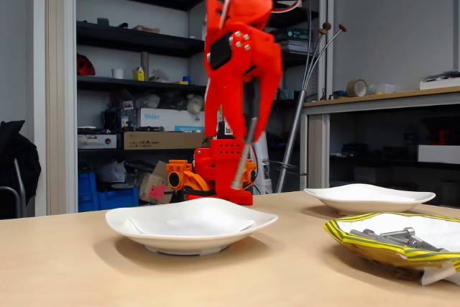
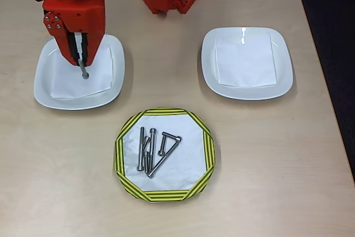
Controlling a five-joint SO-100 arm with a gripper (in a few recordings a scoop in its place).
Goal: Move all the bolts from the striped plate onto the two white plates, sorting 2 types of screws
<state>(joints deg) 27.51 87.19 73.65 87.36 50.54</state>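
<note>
striped plate [image 1: 374, 246] lies nearest; a long bolt [image 1: 246, 152], stiff, smooth, slippery steel, is pinched mid-shank by the gripper [image 1: 248, 124] jaws above the left white plate [image 2: 44, 90]

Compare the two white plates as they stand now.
The left white plate in the overhead view has the gripper above it, shut on a bolt hanging head-down; the right white plate has nothing over it. Both hold a white paper square and no bolts lying on them.
</note>
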